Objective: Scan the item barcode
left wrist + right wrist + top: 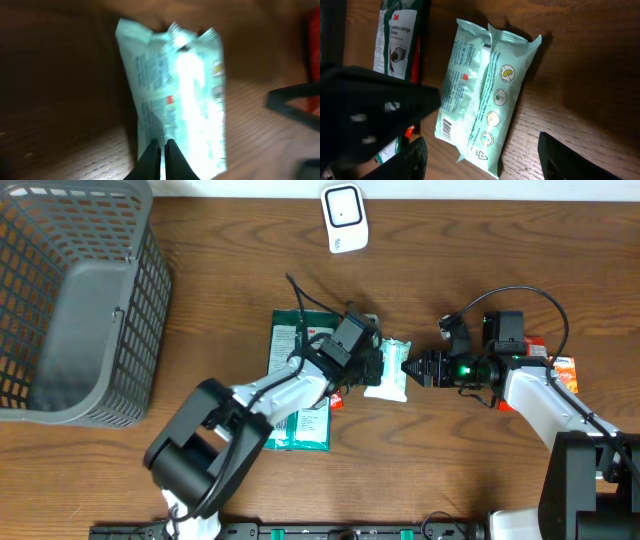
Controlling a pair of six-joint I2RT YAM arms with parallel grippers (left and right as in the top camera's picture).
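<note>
Pale green plastic packet (388, 370) flat on brown wooden surface (480, 480), long side crosswise between the two. Left end effector (163, 150) pressed together at its edge; right end effector (411, 367) spread, just beside.

Left arm (270, 395): rises from base at 6 o'clock table edge, stretches toward 2 o'clock, elbow folded low, white links, black joints. Left gripper (376, 368) (163, 159): aims toward 3 o'clock, fingers (154, 161) pressed together, no gap visible in wrist view.

Right arm (540, 400): comes from 5 o'clock corner, forearm angled toward 10 o'clock, wrist level, green light (463, 367) lit on wrist. Right gripper (408, 367) (481, 142): aims toward 9 o'clock, jaws spread wide, fingers (412, 160) at either lower corner of wrist view.

Both grippers face tip to tip, near, not touching.
</note>
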